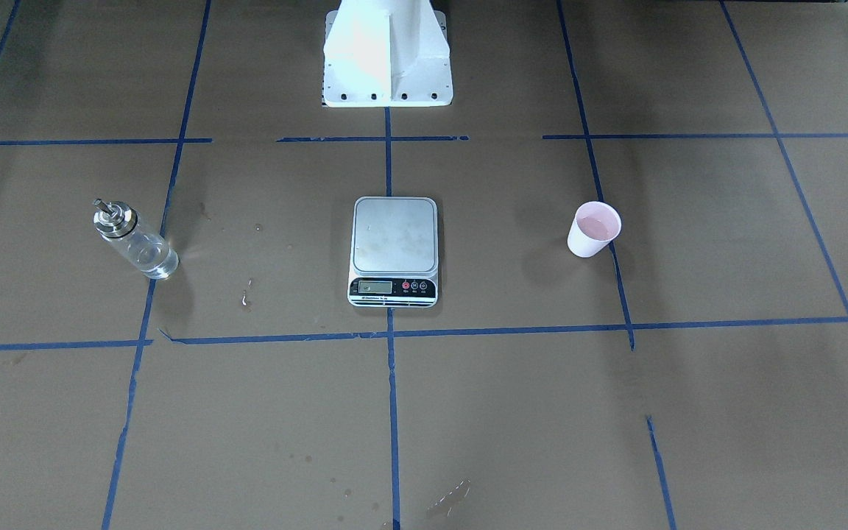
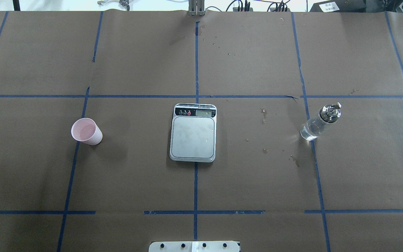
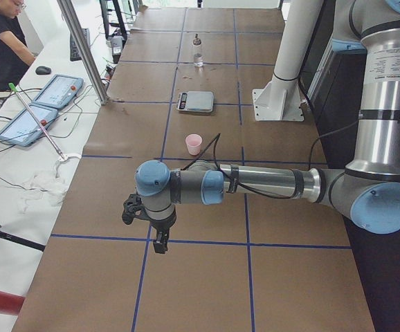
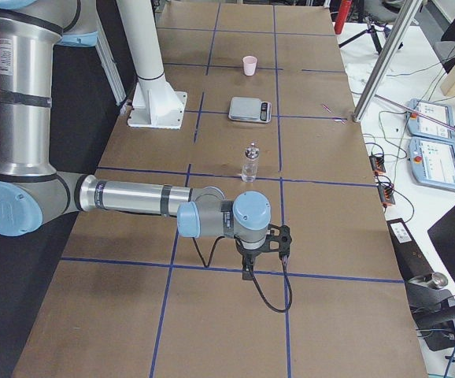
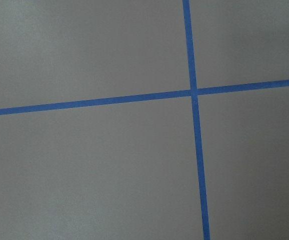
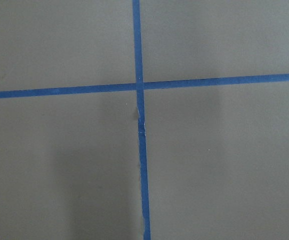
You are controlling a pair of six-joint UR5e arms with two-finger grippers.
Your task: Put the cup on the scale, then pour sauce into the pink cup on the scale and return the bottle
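Cup (image 2: 86, 131) upright, well left of scale (image 2: 193, 136); grip wall lightly, centre on platform. Left end effector (image 3: 160, 243), right end effector (image 4: 248, 272): open and empty.

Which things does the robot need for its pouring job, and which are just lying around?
Needed for the job:
- pink cup
- scale
- bottle with the clear sauce inside

Just lying around:
- control panels
- computer mouse
- white cloth
- wet spots on the table paper
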